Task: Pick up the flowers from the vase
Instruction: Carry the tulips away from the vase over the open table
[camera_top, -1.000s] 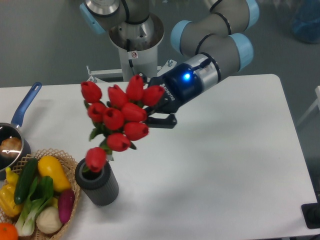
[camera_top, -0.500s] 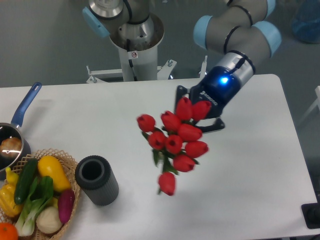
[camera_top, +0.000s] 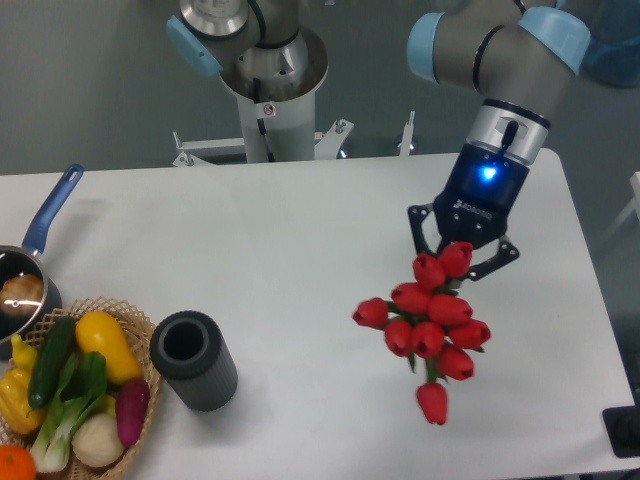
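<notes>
Flowers out of the vase, held over the right side of the table.

The flowers (camera_top: 430, 325), a bunch of red tulip buds with a little green stem showing, hang in the air below the gripper (camera_top: 462, 252), whose two fingers are clamped on the top of the bunch; one bud droops lowest, toward the table's front edge. The vase (camera_top: 193, 359), a dark ribbed cylinder with its round mouth open and nothing in it, stands upright well apart to the left, near the front of the white table (camera_top: 300, 250). Just beside the vase sits a wicker basket (camera_top: 140, 345) of vegetables, and behind that, at the left edge, a steel pan (camera_top: 25, 275) with a blue handle.
</notes>
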